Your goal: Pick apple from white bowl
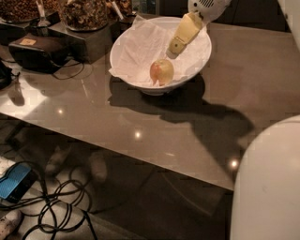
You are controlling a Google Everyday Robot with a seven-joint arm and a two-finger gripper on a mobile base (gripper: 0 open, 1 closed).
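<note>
The apple (pixel 161 71), yellowish-green with a pink blush, lies in the near part of the white bowl (pixel 127 41), on crumpled white paper. The bowl stands on the grey table (pixel 197 126) toward its far side. My gripper (pixel 175 47) reaches down from the upper right into the bowl, its cream-coloured tip just above and to the right of the apple, apart from it.
Dark containers of brown snacks (pixel 84 11) stand at the far left behind the bowl. A black box (pixel 35 50) with a cable lies left of the bowl. My white arm body (pixel 267 187) fills the lower right. Cables (pixel 56 211) lie on the floor below the table's front edge.
</note>
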